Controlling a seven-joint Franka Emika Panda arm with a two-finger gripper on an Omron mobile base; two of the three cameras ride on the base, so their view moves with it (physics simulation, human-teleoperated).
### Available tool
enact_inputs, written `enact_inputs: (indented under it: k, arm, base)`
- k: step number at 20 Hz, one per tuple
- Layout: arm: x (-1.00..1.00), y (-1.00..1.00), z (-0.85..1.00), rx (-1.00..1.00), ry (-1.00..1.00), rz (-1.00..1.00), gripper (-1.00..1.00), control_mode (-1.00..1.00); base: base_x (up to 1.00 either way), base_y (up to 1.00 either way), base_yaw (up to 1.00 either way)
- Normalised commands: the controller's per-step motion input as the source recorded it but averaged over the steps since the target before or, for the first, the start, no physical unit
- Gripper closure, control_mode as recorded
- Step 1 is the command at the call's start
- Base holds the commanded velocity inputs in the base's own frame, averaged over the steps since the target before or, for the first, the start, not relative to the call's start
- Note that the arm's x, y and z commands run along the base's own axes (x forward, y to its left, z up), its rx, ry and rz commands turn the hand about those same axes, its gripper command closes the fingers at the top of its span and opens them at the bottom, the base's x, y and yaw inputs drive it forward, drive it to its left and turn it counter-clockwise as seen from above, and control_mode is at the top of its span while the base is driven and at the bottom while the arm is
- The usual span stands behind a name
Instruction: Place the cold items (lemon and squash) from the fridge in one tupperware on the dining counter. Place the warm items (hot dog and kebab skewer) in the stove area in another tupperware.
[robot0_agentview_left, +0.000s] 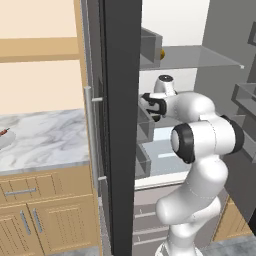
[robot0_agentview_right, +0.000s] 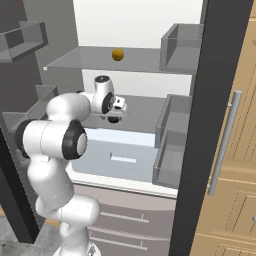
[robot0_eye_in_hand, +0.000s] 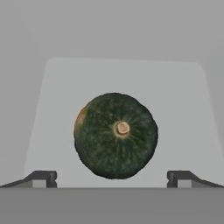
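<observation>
Gripper (robot0_eye_in_hand: 112, 178) wide open with nothing between its tips, low in the hand view, dark green squash (robot0_eye_in_hand: 115, 135) centred just above and between them on a pale fridge shelf (robot0_eye_in_hand: 183, 100), lemon (robot0_agentview_right: 117, 54) on the glass shelf (robot0_agentview_right: 75, 60) at upper centre of the right base view

Inside the open fridge, the upper glass shelf (robot0_agentview_right: 85, 59) carries a small yellow lemon (robot0_agentview_right: 117, 54) toward its back. On a lower pale grey shelf (robot0_eye_in_hand: 65, 100) sits a dark green round squash (robot0_eye_in_hand: 115, 134), stem end facing the hand camera, resting near the shelf's middle
</observation>
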Motion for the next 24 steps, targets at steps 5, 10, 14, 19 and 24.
enact_inputs:
  k: [5, 10, 14, 19, 24]
  arm:
    - [0.32, 0.00, -0.12, 0.00, 0.00, -0.01, -1.00, -1.00]
    - [0.16, 0.00, -0.12, 0.00, 0.00, 0.00, -1.00, -1.00]
    - [0.01, 0.00, -0.23, 0.00, 0.00, 0.00, -1.00, -1.00]
    - [0.00, 0.00, -0.32, 0.00, 0.00, 0.00, -1.00, -1.00]
    - [-0.05, 0.00, -0.22, 0.00, 0.00, 0.00, 1.00, -1.00]
  base:
    - [0.00, 0.00, 0.00]
    - [0.00, 0.00, 0.00]
    - [0.00, 0.00, 0.00]
    - [0.00, 0.00, 0.00]
    - [0.00, 0.00, 0.00]
